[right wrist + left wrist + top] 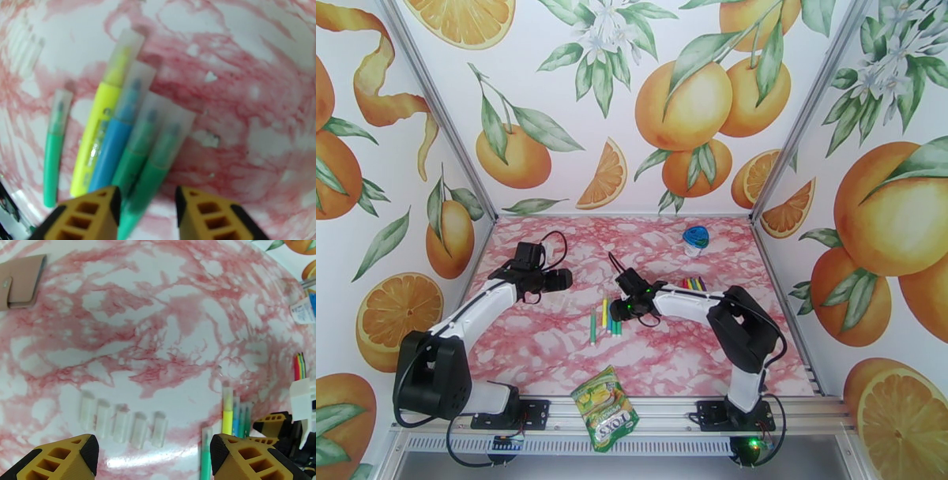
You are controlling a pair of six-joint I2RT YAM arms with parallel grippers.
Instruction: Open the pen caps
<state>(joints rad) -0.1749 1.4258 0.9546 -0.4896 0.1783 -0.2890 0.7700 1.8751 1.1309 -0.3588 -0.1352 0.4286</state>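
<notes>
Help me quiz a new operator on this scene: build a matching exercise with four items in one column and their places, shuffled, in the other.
Items
1. snack packet
2. round blue-lidded tub
3. yellow pen
4. loose clear caps

Places
A. lined up in a row, apart from the pens
B. far right part of the table
C. middle of the near edge
D. beside a blue pen, cap on

Pairs: 1-C, 2-B, 3-D, 4-A

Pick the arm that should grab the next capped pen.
Right. The right gripper hangs open over the pen cluster, a green pen between its jaws. The left gripper is open above loose clear caps, with that cluster off to its side.
</notes>
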